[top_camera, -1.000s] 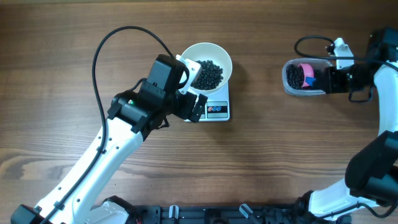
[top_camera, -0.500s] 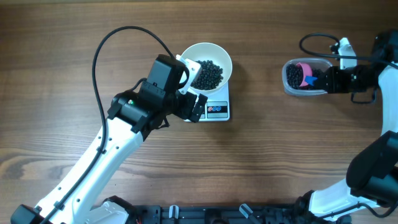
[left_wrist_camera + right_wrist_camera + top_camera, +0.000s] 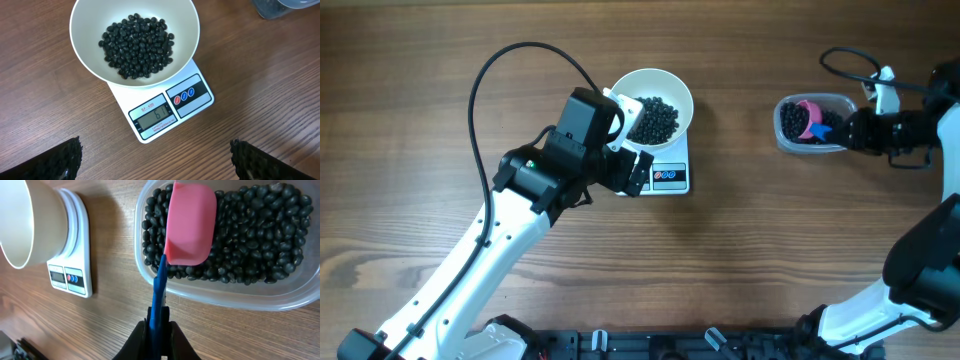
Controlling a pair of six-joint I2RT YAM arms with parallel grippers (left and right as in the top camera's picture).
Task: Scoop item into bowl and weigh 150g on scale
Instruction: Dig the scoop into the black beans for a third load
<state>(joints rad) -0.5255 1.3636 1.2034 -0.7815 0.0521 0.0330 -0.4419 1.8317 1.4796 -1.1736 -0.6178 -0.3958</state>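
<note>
The white bowl [image 3: 672,88] sits on the small white scale [image 3: 670,177] and holds a heap of black beans [image 3: 653,120]. The left wrist view shows the bowl [image 3: 90,60], the beans [image 3: 137,45] and the scale [image 3: 165,115] with its display lit. My left gripper [image 3: 629,140] hangs open at the bowl's left side, fingertips [image 3: 62,160] wide apart with nothing between them. At the far right, my right gripper [image 3: 159,330] is shut on the blue handle [image 3: 160,287] of a pink scoop [image 3: 190,222]. The scoop's cup lies on more beans [image 3: 250,235] in a clear tub [image 3: 225,296].
The left arm [image 3: 490,250] stretches diagonally across the left half of the table, its black cable [image 3: 510,60] arching above it. The tub [image 3: 788,140] stands well right of the scale with bare wood between. A black rail [image 3: 650,345] runs along the front edge.
My right arm has drawn a little to the right, the scoop staying in the tub. The left arm, bowl and scale have not moved.
</note>
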